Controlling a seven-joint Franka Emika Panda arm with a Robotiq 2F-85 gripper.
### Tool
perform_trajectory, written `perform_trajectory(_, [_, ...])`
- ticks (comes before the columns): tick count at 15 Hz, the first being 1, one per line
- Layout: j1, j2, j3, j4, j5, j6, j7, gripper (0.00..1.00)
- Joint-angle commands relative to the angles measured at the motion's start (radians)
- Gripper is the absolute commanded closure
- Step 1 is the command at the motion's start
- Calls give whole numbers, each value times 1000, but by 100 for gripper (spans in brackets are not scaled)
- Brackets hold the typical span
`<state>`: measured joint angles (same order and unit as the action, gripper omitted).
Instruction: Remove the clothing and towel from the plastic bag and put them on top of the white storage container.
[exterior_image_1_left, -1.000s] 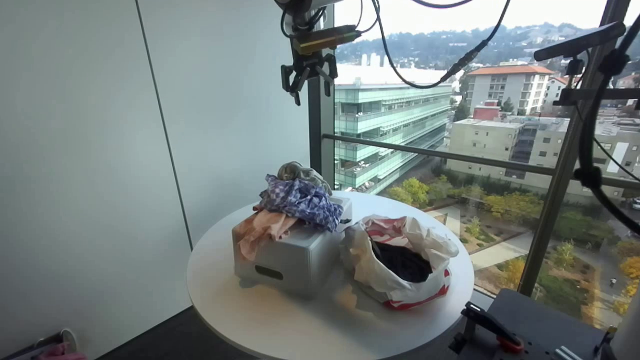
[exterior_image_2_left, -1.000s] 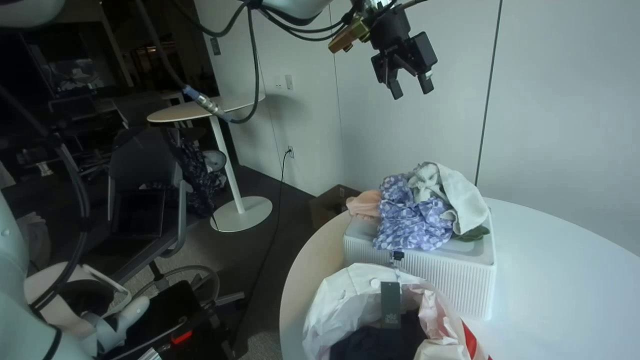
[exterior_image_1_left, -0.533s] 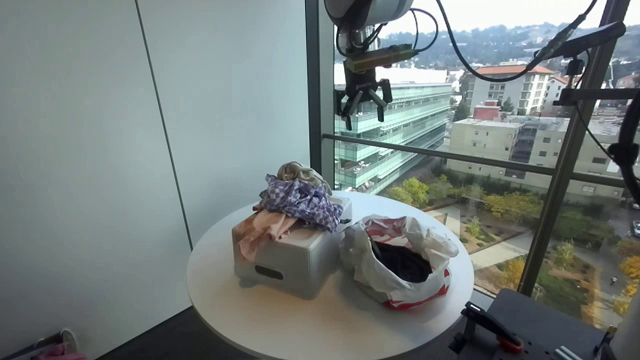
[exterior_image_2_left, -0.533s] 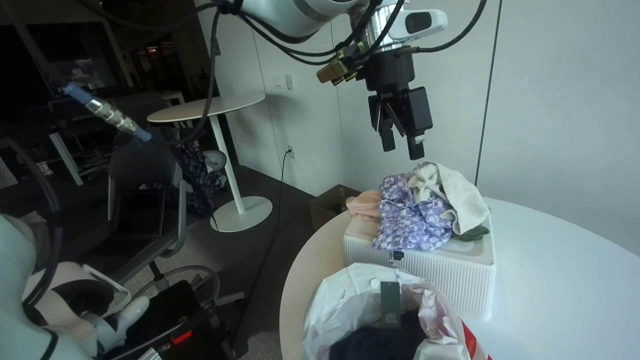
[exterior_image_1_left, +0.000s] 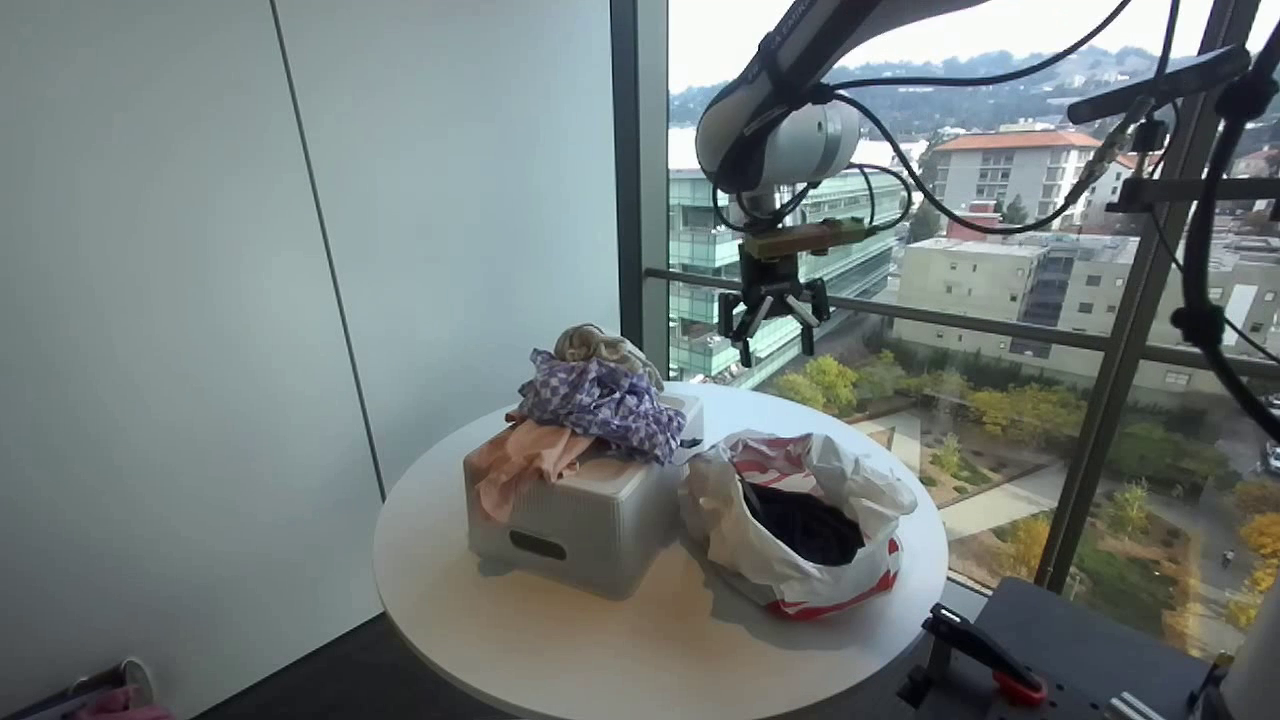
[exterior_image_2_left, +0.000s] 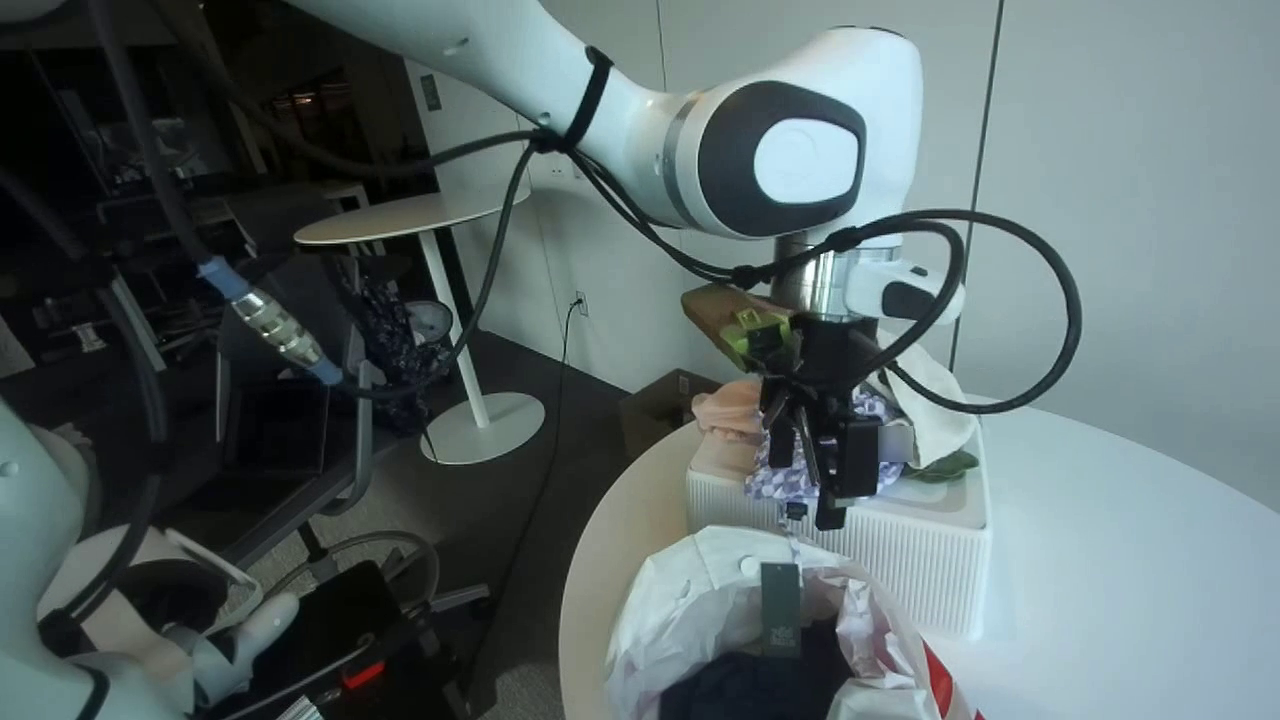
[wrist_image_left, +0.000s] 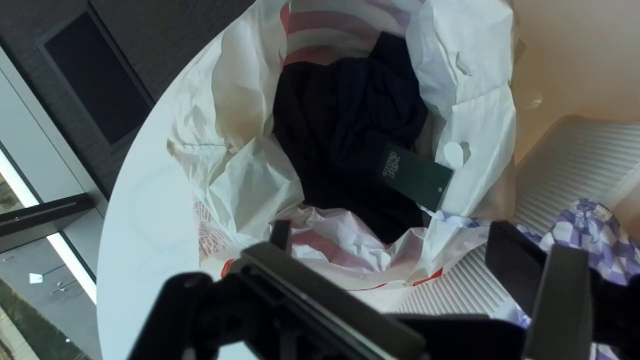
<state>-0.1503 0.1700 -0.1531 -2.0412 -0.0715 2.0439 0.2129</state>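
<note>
The empty fingers (wrist_image_left: 562, 300) hung spread above the desk (exterior_image_1_left: 540, 640), apparently to fetch dark cloth (exterior_image_1_left: 805, 525) from inside the plastic bag (exterior_image_1_left: 735, 545), right of the white box (exterior_image_1_left: 592, 555) bearing patterned clothing (exterior_image_1_left: 605, 400) in an exterior view.

This looks to us like an office or a lab. We see a robot arm (exterior_image_2_left: 640, 130), a big window (exterior_image_1_left: 960, 321) high above trees (exterior_image_1_left: 830, 385) and buildings (exterior_image_1_left: 1020, 185), and, far left in an exterior view, a chair (exterior_image_2_left: 320, 300) and a round table (exterior_image_2_left: 420, 215).
</note>
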Motion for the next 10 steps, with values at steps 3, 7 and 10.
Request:
perform_trajectory(3, [-33,246,-9,94,114,88,8,0])
perform_trajectory(7, [-62,322,-12,78,199,90,6,0])
perform_trajectory(10, [-80,391,-9,93,250,104,12,0])
